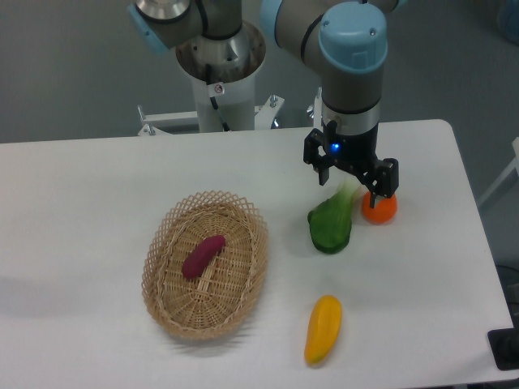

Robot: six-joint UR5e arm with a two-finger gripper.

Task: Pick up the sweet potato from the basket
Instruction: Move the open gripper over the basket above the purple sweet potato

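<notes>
Down-left of the tool [353, 176], well apart: sweet potato [203, 256], lying slantwise on the floor of the basket [251, 279]. Tool spread open, holding nothing. Probably light, firm, smooth, a bit slippery; best pinched across the thicker middle, clear of tapered ends.

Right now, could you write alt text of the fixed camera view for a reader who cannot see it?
A magenta sweet potato lies alone in an oval wicker basket on a white table. The gripper, fingers apart, hangs off to the right above a green vegetable and an orange fruit. A yellow-orange vegetable lies nearer the front edge.
</notes>
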